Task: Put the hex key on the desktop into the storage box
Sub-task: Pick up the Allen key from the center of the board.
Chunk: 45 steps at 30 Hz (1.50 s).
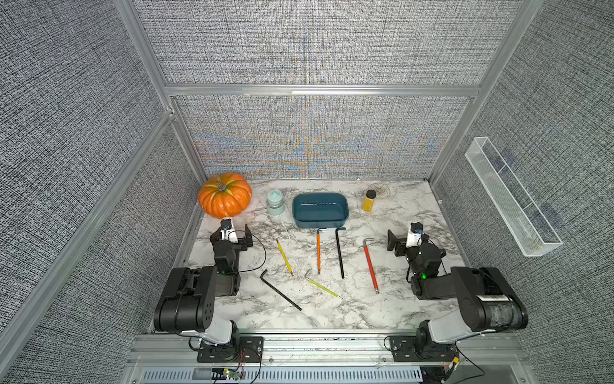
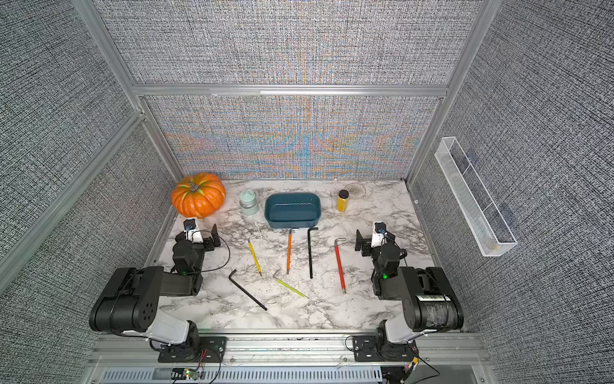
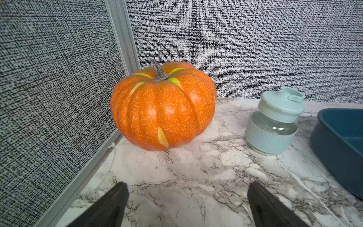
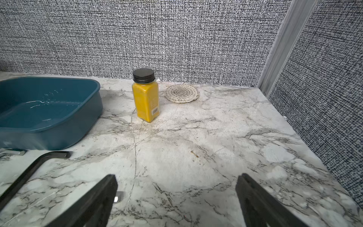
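The desktop point(image 1: 332, 314) is white marble veined grey-black, walled by black-and-white woven panels point(image 1: 299, 50). Along its far edge stand an orange pumpkin point(image 1: 225, 196) flecked white with green streaks, a pale mint jar point(image 1: 275, 203), the dark teal-blue storage box point(image 1: 320, 223), a yellow bottle point(image 1: 368, 202) with a black cap, and a cream-grey spiral coaster point(image 1: 381, 190). Mid-table lie a yellow hex key point(image 1: 284, 256), an orange hex key point(image 1: 318, 251), a red hex key point(image 1: 370, 266), a yellow-green hex key point(image 1: 324, 288), a black hex key point(image 1: 340, 252) and a slanted black hex key point(image 1: 280, 291).
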Each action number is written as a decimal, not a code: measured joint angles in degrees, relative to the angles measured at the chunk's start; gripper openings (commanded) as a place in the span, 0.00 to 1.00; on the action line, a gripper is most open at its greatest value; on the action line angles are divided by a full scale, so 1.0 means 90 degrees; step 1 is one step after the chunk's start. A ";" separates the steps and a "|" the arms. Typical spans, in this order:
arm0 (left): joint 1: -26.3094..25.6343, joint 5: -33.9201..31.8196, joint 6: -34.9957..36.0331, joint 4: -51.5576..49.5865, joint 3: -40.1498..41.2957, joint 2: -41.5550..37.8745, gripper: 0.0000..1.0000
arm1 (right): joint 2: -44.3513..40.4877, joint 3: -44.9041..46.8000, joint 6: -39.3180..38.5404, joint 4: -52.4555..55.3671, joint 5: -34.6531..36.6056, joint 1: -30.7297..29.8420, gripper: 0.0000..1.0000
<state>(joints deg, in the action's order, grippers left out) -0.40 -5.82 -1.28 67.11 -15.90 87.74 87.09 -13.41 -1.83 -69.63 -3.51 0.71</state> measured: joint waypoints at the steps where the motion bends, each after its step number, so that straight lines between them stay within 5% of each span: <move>1: 0.0000 0.0000 0.0000 0.0000 0.0000 0.0000 1.00 | 0.0000 0.0000 0.0000 0.0000 -0.0002 0.0007 0.99; 22: 0.0000 -0.0022 -0.0010 -0.0350 -0.0158 -0.0202 0.98 | -0.0104 -0.0085 0.0124 0.0219 0.0017 0.0085 0.99; 38: -0.0029 0.0486 -0.1503 -0.5416 -0.2358 -0.3718 0.94 | -0.2200 -0.3946 0.0648 0.6210 0.0979 -0.0801 0.99; 45: -0.0165 0.0833 -0.1829 -0.6839 -0.3213 -0.4099 0.93 | -0.2246 -0.4913 0.0967 0.8556 0.1260 -0.1503 0.99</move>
<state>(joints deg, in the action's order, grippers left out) -1.89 1.67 -17.74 5.56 -44.82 50.85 66.87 -57.63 6.87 7.38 7.84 -12.82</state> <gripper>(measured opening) 0.936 0.993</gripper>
